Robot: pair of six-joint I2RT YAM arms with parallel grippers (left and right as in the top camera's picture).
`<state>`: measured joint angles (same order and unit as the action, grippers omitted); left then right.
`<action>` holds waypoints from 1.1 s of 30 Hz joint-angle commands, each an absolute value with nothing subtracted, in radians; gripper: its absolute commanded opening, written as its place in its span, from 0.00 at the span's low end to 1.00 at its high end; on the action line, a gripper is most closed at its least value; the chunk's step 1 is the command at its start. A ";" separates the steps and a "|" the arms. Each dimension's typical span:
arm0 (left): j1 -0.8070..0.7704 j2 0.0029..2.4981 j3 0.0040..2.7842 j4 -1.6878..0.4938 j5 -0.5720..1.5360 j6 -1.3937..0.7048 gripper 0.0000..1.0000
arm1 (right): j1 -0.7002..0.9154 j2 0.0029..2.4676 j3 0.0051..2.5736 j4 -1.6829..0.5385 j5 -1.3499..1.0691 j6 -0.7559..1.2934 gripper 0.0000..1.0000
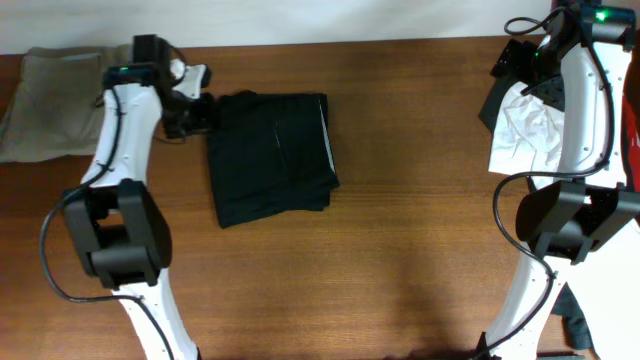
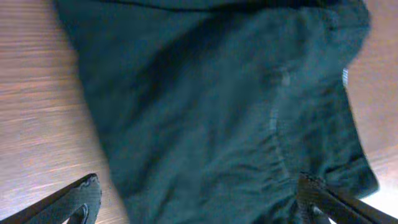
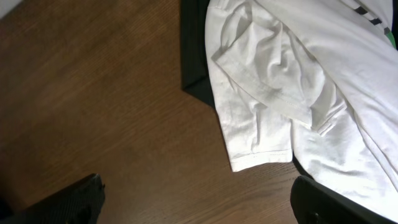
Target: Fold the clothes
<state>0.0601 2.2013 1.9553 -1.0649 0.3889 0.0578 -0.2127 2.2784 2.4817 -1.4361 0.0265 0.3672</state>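
Garments: at least four.
- One black garment (image 1: pixel 272 155), folded flat, just off bench centre toward 10 o'clock.
- One beige garment (image 1: pixel 45 100), far 10 o'clock edge.
- One white garment (image 1: pixel 530 130), crumpled, 2 o'clock.
- One dark garment, under the white one.

Arms (image 1: pixel 125 150): two.
- Left fingers (image 2: pixel 78 200) released, spread over black garment, grasping nothing.
- Right fingers (image 3: pixel 78 202) released, beside white garment's edge.

Bench (image 1: pixel 420 230): brown wood grain. Pale strip (image 1: pixel 300 18) beyond 12 o'clock edge.

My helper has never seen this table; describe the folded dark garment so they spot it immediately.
Start at the brown wooden table. Left of its middle, beside the left claw, lies a dark garment folded into a rectangle. Unlike it, the cloth at the far left is beige, the shirt at the right white.
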 commanded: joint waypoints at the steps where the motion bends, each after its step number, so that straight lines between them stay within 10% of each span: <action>1: 0.096 2.182 1.975 -1.084 0.396 0.061 0.99 | -0.210 2.264 2.484 -1.436 0.039 0.375 0.99; 8: 0.094 2.182 1.969 -1.161 0.098 -0.046 0.99 | -0.210 2.264 2.484 -1.436 0.039 0.375 0.99; 33: 0.082 2.190 1.623 -0.940 0.401 -0.009 0.99 | -0.210 2.264 2.484 -1.436 0.039 0.375 0.99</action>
<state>0.0910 2.2013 1.6588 -0.9619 0.3458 -0.0235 -0.2127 2.2784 2.4813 -1.4364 0.0265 0.3668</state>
